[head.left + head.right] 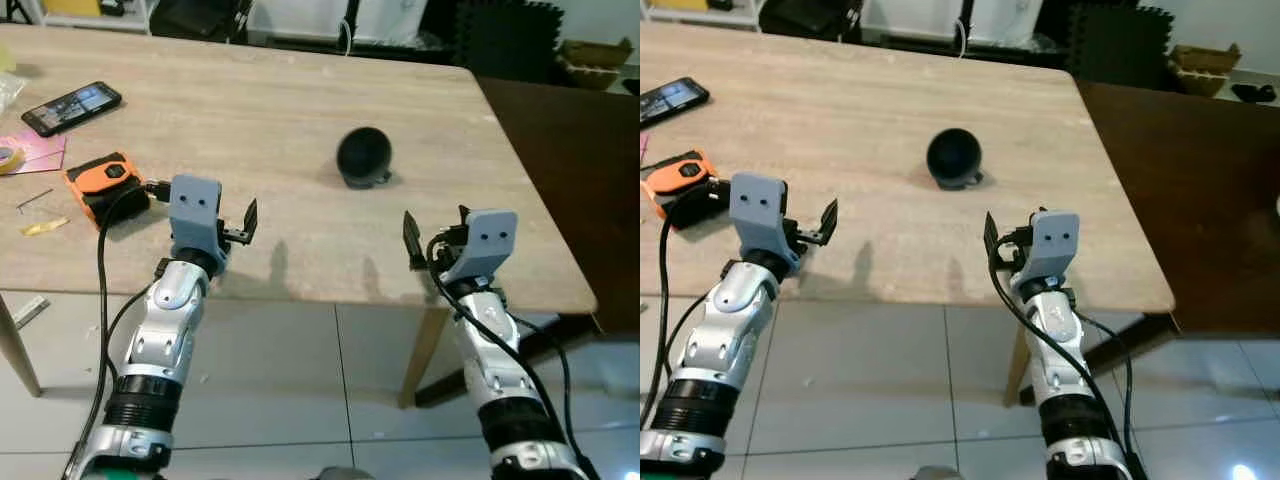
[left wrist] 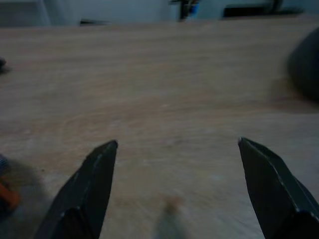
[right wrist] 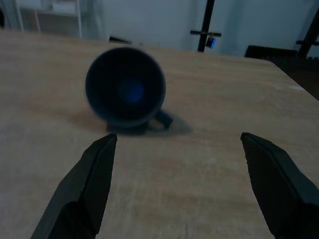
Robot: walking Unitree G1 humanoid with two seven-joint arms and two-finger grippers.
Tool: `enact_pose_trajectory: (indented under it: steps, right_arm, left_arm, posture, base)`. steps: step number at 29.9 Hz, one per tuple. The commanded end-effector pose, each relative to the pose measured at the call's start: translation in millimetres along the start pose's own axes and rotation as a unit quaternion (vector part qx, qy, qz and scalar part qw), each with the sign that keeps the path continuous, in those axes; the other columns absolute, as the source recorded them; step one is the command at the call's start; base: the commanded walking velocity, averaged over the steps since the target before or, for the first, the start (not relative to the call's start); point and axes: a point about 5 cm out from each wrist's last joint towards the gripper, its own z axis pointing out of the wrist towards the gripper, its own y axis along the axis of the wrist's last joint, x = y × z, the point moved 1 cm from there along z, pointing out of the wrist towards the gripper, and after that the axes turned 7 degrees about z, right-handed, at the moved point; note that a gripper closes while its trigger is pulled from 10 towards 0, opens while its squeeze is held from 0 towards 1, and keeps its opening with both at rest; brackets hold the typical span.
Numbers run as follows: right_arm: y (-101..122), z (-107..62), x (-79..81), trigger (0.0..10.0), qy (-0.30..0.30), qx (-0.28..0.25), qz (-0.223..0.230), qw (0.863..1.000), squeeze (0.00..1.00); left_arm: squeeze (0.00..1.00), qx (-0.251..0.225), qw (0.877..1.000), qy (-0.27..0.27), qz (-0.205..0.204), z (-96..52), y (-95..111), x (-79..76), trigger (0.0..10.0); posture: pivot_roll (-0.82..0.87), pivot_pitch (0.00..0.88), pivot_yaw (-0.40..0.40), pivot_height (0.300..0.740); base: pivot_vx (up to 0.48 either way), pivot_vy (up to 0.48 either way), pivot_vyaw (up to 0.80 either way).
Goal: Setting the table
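Pale wood-grain table (image 1: 280,110) spans most of the head view, set on a grey tiled floor (image 1: 300,380), with a dark brown surface (image 1: 580,170) at the right edge. Dark blue mug (image 1: 363,157) lies tipped on its side just right of the frame's centre, mouth facing the near table edge, handle low at its right. Left gripper (image 1: 236,226) hovers over the near edge, lower left of centre, black fingers spread wide, nothing between them. Right gripper (image 1: 434,238) sits lower right of centre, claw also wide and empty, off to the right of the mug's mouth and well short of it. Orange and black device (image 1: 103,182) lies at left by the left wrist. Black smartphone (image 1: 72,107) lies upper left, above pink paper (image 1: 38,150).
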Motion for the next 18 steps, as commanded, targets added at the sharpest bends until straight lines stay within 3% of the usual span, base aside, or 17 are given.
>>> enact_pose_trajectory:
  steps: [1, 18]
  right_arm:
    - [-7.7, -10.5, -18.3, 10.0, -0.028, 0.017, -0.005, 0.999, 0.0]
    - [-7.8, -10.9, -17.9, 10.0, -0.026, 0.015, -0.004, 1.0, 0.0]
  left_arm:
    - [0.0, -0.001, 1.0, -0.024, -0.007, 1.7, 0.3, -15.4, 10.0]
    - [0.0, 0.0, 1.0, -0.026, -0.006, -0.1, -1.0, -15.2, 10.0]
  posture:
    - [0.07, 0.031, -0.047, 0.74]
    - [0.07, 0.029, -0.048, 0.74]
  base:
    - [0.311, 0.0, 0.0]
    - [0.301, 0.0, 0.0]
